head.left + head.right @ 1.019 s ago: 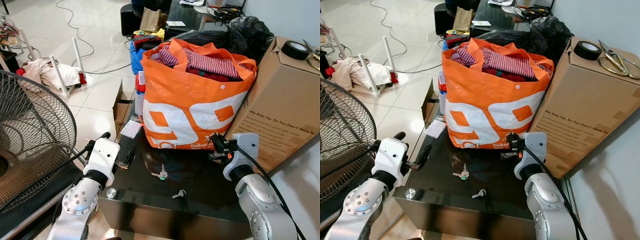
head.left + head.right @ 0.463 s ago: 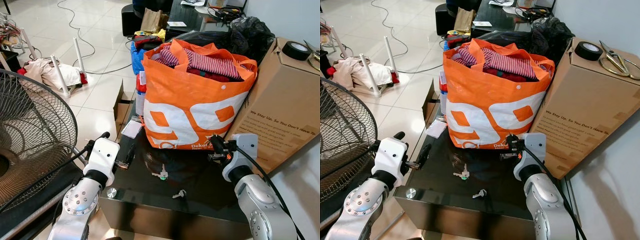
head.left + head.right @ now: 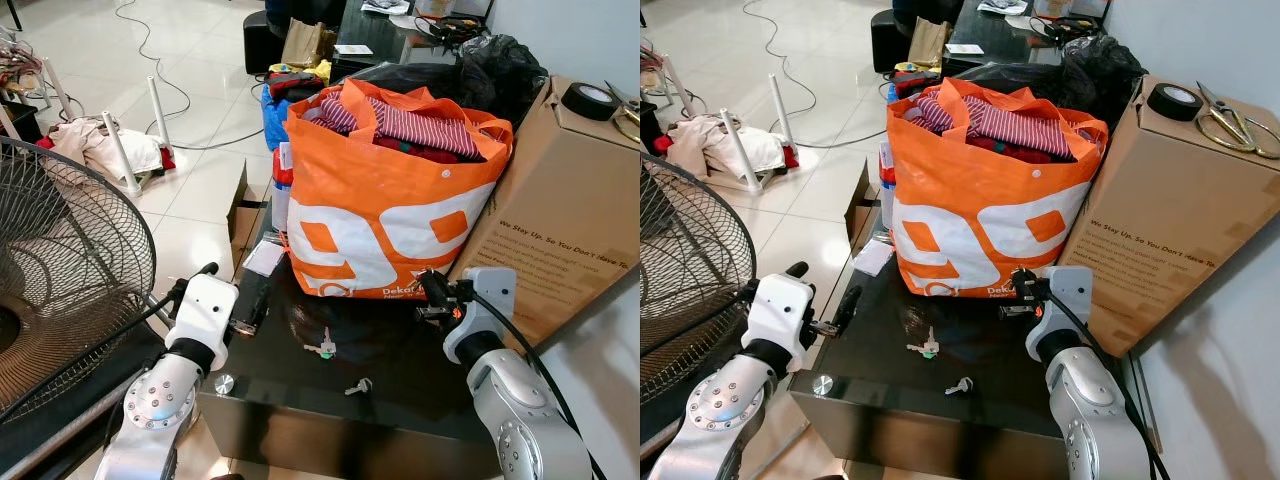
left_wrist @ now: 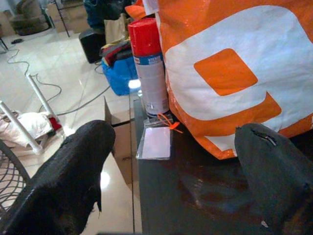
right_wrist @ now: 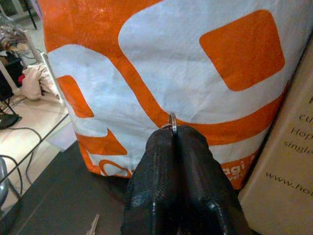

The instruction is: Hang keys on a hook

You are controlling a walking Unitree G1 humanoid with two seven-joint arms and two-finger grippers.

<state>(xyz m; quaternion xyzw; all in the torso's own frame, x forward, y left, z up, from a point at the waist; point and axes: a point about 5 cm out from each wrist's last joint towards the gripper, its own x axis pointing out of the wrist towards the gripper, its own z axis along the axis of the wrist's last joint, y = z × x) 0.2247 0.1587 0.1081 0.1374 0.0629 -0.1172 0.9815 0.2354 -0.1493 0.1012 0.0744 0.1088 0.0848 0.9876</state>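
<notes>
A pale tiled floor point(image 3: 200, 110) spreads across the room, strewn with cables, a heap of cloth and a white stand. On the robot's left stands a large black wire-guard fan point(image 3: 60, 270). In front sits a low dark glossy desk point(image 3: 400, 395). On it stands a big orange and white shopping bag point(image 3: 390, 210) stuffed with striped clothes, and just right of the bag is a tall cardboard box point(image 3: 560, 210) with a roll of black tape point(image 3: 590, 100) on top. Behind the bag lies a black plastic bag point(image 3: 500, 65). A red-capped spray can point(image 4: 149, 73) stands beside the orange bag's left corner, with a small white card point(image 4: 156, 143) lying flat on the desk near it.

The box's right side is cut off by the frame edge, and the scissors on it are only partly seen.

The left end effector point(image 3: 250, 305) hovers over the desk's left edge, its fingers point(image 4: 73, 176) spread wide and holding nothing. The right end effector point(image 5: 173, 134) is clenched, pinching a thin metal key ring point(image 5: 172, 121) just in front of the orange bag; what hangs from the ring is hidden by the fingers. Two more sets of keys lie on the desk between the arms: a bunch with a green tag point(image 3: 322, 346) and a single small key point(image 3: 357, 386) nearer the front edge.
</notes>
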